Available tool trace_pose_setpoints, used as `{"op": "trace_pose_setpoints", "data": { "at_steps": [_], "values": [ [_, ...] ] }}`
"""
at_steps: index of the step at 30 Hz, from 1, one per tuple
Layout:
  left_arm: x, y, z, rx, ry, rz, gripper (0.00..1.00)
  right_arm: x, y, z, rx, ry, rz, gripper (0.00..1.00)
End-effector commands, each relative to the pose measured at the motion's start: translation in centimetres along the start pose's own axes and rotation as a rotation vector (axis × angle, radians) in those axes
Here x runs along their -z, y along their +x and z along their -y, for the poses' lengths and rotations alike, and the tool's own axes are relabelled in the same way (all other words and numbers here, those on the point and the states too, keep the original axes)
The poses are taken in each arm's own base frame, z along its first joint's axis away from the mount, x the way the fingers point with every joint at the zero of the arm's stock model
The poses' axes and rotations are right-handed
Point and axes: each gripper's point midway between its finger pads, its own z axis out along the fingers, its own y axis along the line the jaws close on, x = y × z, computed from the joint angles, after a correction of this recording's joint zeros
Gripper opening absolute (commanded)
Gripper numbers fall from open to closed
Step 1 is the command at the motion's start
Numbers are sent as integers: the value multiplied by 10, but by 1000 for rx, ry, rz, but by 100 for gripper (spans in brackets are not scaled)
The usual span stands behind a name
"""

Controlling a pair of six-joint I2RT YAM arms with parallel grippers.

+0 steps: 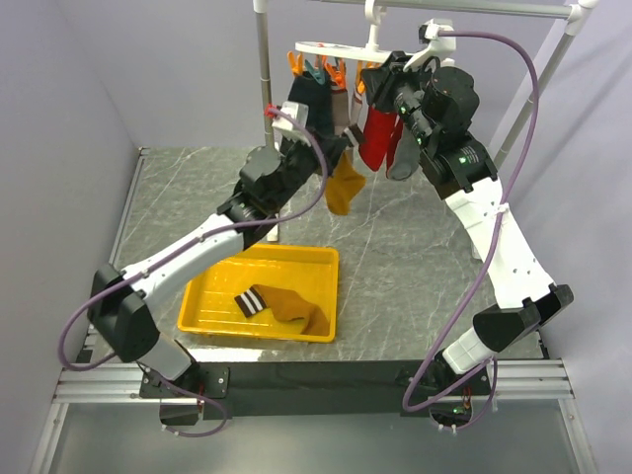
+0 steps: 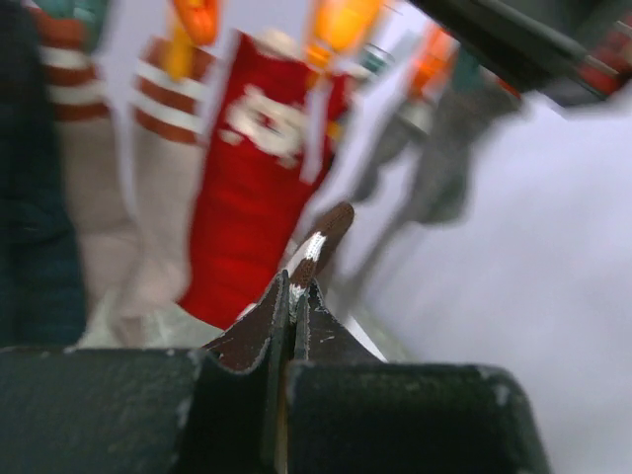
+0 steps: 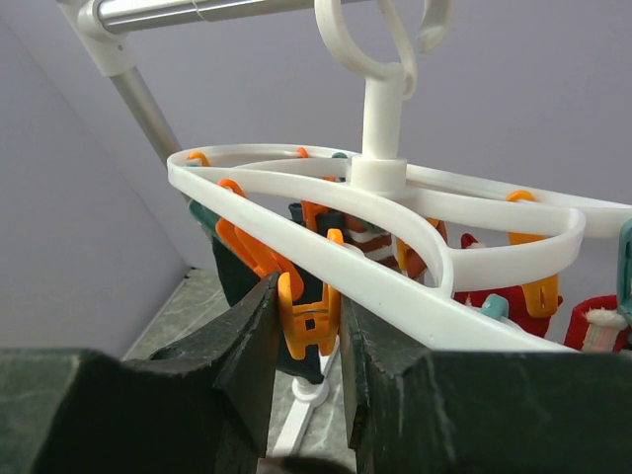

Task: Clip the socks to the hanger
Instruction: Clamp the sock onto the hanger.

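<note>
A yellow tray (image 1: 215,296) sits on the grey marbled bench (image 1: 405,257), by its near edge, left of the middle. A white rack pole (image 1: 263,69) rises at the far edge. Above that edge hang a red sock (image 1: 375,138), a grey sock (image 1: 403,158) and a dark sock (image 2: 35,247).

One mustard sock (image 1: 286,304) lies in the yellow tray (image 1: 215,296) by the counter's (image 1: 415,267) near edge. The other mustard sock (image 1: 344,190) hangs under the white hanger (image 1: 326,46), beside a red sock (image 1: 375,138) and a grey sock (image 1: 403,156), where the left arm (image 1: 212,242) and right arm (image 1: 494,227) reach.
</note>
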Motion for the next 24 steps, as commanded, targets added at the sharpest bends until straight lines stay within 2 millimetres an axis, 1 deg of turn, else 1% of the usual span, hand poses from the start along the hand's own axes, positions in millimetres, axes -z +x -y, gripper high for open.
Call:
{"op": "trace_pose_setpoints", "data": {
  "at_steps": [1, 2, 3, 5, 6, 7, 8, 9, 10, 11, 12, 13, 14, 16, 17, 20, 24],
  "values": [
    [-16, -59, -14, 33, -148, 186, 1, 8, -34, -15, -38, -48, 85, 0],
    [-20, -57, -18, 31, -177, 189, 1, 11, -38, -12, -44, -36, 99, 0],
    [-21, -61, -23, 23, -209, 209, 1, 12, -42, -12, -48, -34, 115, 0],
    [-24, -61, -20, -39, -239, 229, 1, 13, -41, -8, -58, -12, 124, 0],
    [-24, -66, -17, -60, -244, 260, 1, 13, -41, -6, -59, -3, 125, 0],
    [-22, -65, -12, -76, -281, 280, 1, 12, -42, -5, -58, 9, 128, 0],
    [-23, -63, -14, -141, -309, 284, 1, 10, -42, -4, -56, 15, 126, 0],
    [-23, -64, -13, -163, -333, 299, 1, 8, -39, 1, -55, 42, 113, 0],
    [-21, -67, -9, -167, -366, 326, 1, 5, -42, 2, -63, 50, 115, 0],
    [-24, -58, -12, -217, -394, 313, 1, 5, -41, 2, -67, 59, 107, 0],
    [-24, -60, -10, -227, -411, 323, 1, 4, -39, 6, -69, 80, 94, 0],
    [-23, -60, -10, -227, -436, 340, 1, 3, -42, 5, -79, 81, 99, 0],
    [-25, -56, -12, -270, -456, 334, 1, 3, -42, 6, -81, 86, 99, 0],
    [-25, -58, -8, -269, -463, 364, 1, 5, -45, 8, -83, 95, 105, 0],
    [-26, -56, -10, -281, -478, 364, 1, 6, -45, 9, -81, 104, 104, 0],
    [-26, -59, -9, -266, -503, 394, 1, 7, -45, 13, -69, 128, 102, 0],
    [-26, -58, 1, -264, -484, 431, 1, 9, -42, 16, -60, 139, 87, 0]
  ]
}}
